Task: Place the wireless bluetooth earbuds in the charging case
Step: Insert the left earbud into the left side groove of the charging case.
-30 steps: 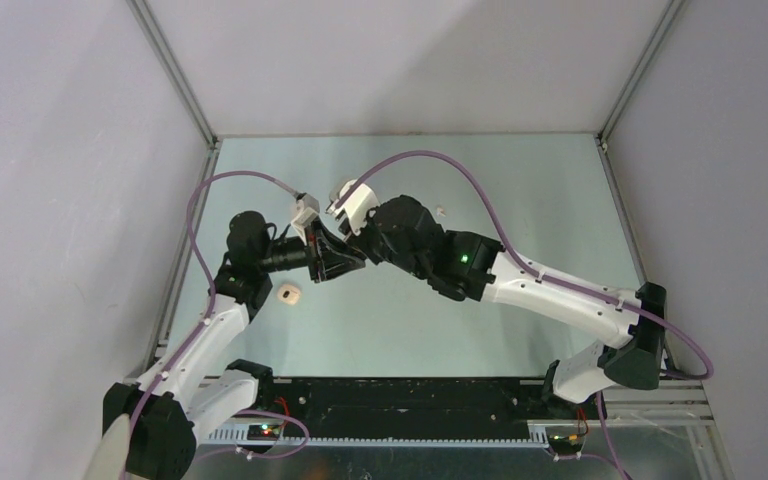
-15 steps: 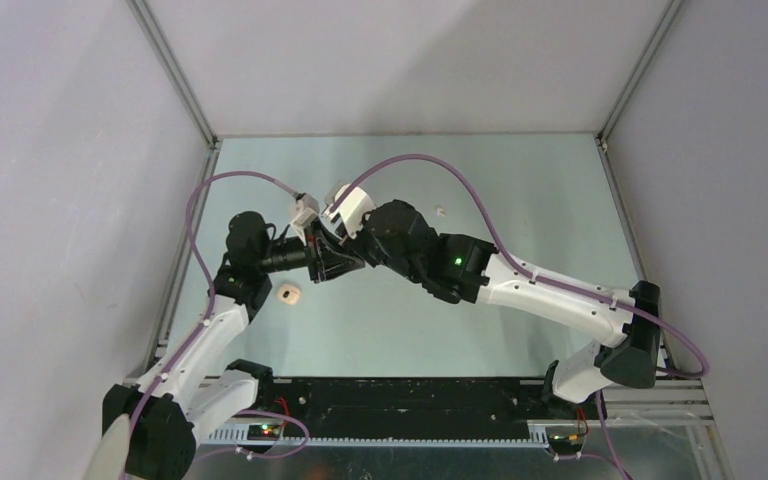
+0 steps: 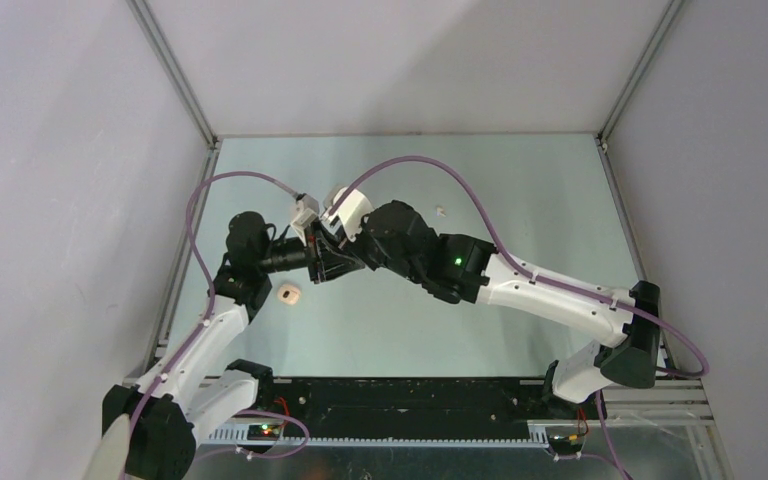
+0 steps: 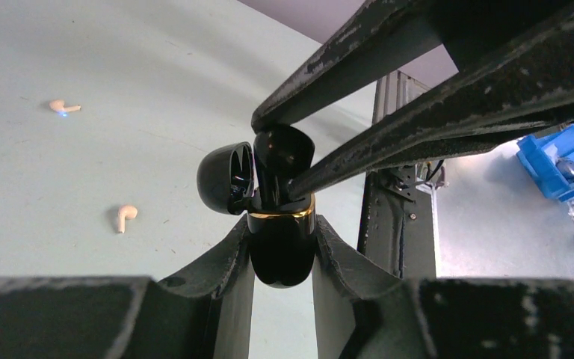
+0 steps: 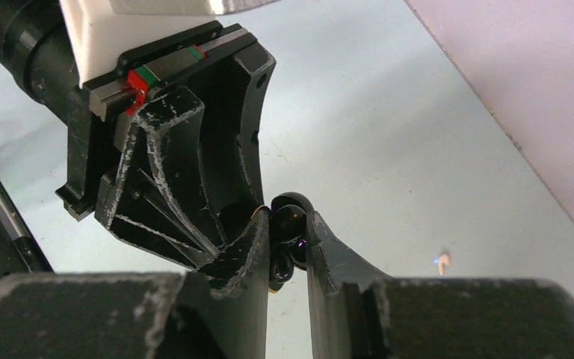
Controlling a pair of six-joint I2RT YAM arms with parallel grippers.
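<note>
My left gripper point(image 4: 280, 224) is shut on a black charging case point(image 4: 280, 250) with a gold rim. It holds the case upright above the table, and the lid point(image 4: 224, 178) hangs open to the left. My right gripper point(image 5: 288, 217) is shut on a black earbud point(image 5: 288, 224), which sits at the case's open mouth point(image 4: 280, 161). In the top view the two grippers meet at one spot point(image 3: 332, 258), and the case is hidden there. Two beige earbuds point(image 4: 125, 217) point(image 4: 63, 107) lie on the table.
A beige case point(image 3: 288, 294) lies on the table near the left arm. One beige earbud point(image 3: 441, 211) shows behind the right arm, and also in the right wrist view point(image 5: 441, 262). Grey walls enclose the table on three sides.
My right gripper has edged slightly left, towards the case. The left arm has held still.
</note>
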